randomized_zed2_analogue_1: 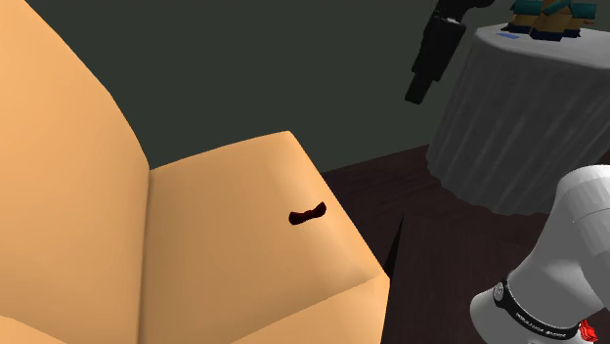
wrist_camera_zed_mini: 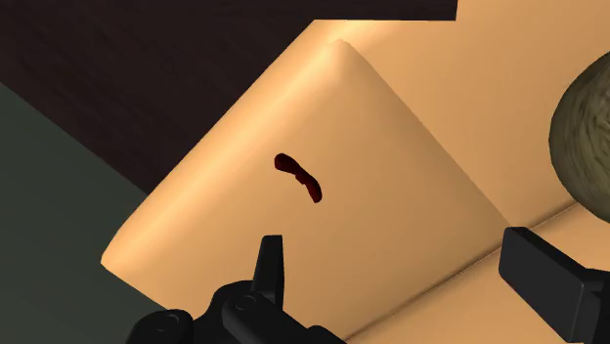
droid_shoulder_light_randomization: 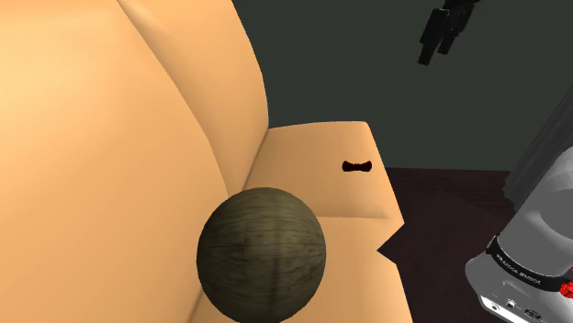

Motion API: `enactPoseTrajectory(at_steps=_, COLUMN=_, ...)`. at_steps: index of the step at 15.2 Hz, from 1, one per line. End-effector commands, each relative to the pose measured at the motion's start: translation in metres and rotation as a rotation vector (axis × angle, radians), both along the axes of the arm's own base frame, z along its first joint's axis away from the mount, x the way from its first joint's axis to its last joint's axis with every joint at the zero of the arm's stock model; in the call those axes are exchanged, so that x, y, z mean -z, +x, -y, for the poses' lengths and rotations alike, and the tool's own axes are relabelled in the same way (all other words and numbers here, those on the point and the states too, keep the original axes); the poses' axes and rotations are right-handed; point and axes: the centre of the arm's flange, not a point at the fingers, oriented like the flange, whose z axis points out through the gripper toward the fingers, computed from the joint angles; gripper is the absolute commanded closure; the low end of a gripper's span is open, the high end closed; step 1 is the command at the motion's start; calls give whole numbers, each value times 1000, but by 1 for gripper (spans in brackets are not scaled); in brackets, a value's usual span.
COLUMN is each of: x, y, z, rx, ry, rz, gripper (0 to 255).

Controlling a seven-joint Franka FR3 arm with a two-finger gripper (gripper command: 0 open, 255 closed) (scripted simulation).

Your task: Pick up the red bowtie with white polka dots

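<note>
1. Bowtie (droid_shoulder_light_randomization: 355,166) (randomized_zed2_analogue_1: 307,214) (wrist_camera_zed_mini: 298,178): probably light, soft and limp, so likely to crumple or slide on the upholstery rather than resist.
2. Best taken at the narrow middle knot, with the jaws straddling its short width and pressing slightly into the cushion.
3. Small and dark red, pinched at the centre between two flared wings; white dots too small to tell.
4. Lying flat on the orange-tan sofa seat cushion (droid_shoulder_light_randomization: 312,197) (randomized_zed2_analogue_1: 225,254) (wrist_camera_zed_mini: 391,166), close to its outer edge above the dark floor (randomized_zed2_analogue_1: 391,186).
5. Jaws spread apart and empty, hanging high above the seat, well apart from the bowtie.
6. Farther out: a mottled brown ball (droid_shoulder_light_randomization: 263,254) (wrist_camera_zed_mini: 587,127) resting on the sofa, well apart, and a round table (randomized_zed2_analogue_1: 528,127) draped in grey cloth.
</note>
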Motion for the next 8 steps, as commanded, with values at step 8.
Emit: enactPoseTrajectory(at_steps=8, x=79, y=44, z=26, rx=-148, ry=-4, rz=-38, gripper=0)
